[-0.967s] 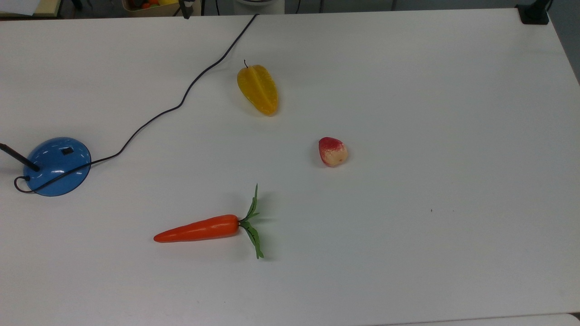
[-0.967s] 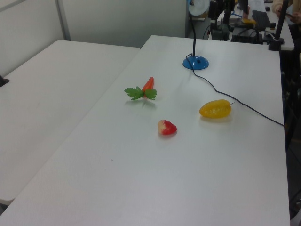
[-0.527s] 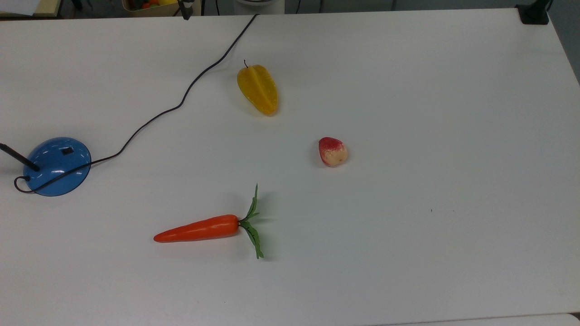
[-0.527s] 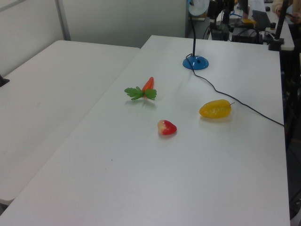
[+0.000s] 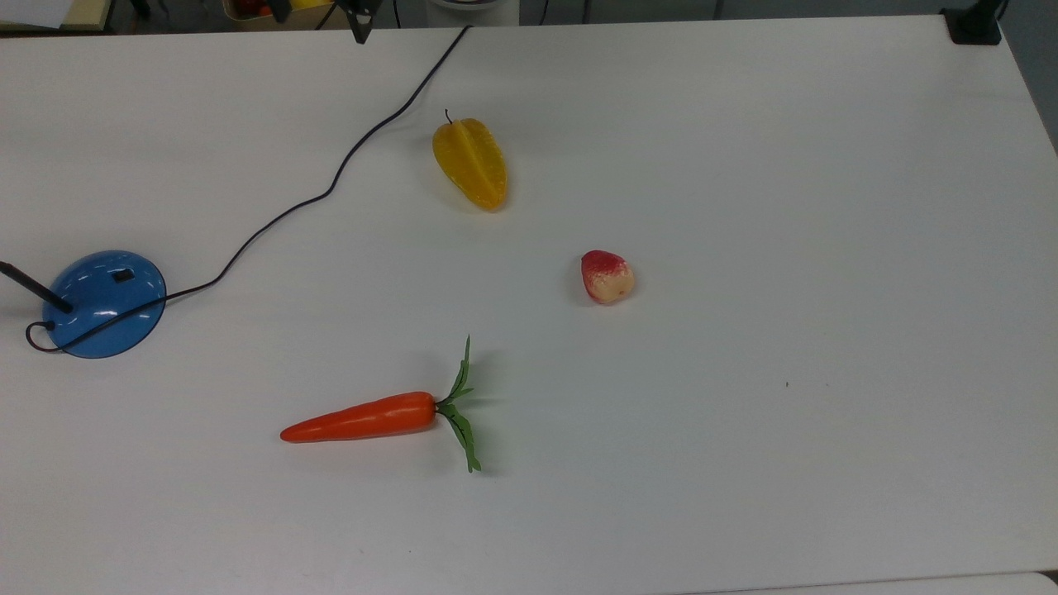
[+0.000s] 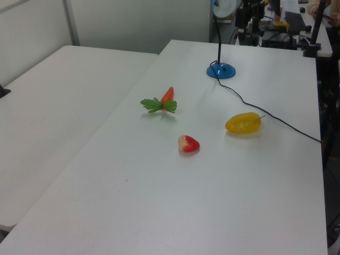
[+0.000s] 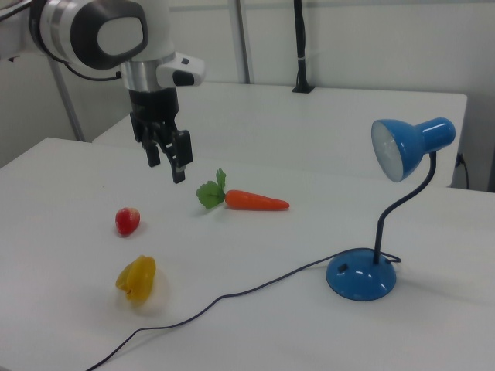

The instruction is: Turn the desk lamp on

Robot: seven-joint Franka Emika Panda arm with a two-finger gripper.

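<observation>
The desk lamp [image 7: 387, 209] is seen at the right view's right, its blue dome base [image 5: 104, 303] resting on the white table [image 5: 744, 207] near the top view's left edge, with the small black switch [image 5: 122, 275] set into the dome's upper slope. The shade looks unlit, so the task is judged not yet done. The gripper [image 7: 166, 158] is held high above the table, well apart from the lamp, over the area near the yellow starfruit [image 7: 137, 279] and the strawberry [image 7: 128, 220] in the right view. Its fingers are parted by a wide gap and nothing is gripped.

A reach toward the base is what the step in hand calls for. The approach is best made from above, so that the black cord [image 5: 331, 182] trailing across the table and the curved stem [image 7: 402, 201] are not snagged. The switch is small, so one fingertip should be lined up over it and the press made straight down; a sideways push would likely slide the light, glossy base. The carrot [image 5: 364, 417] lies clear of the likely path.
</observation>
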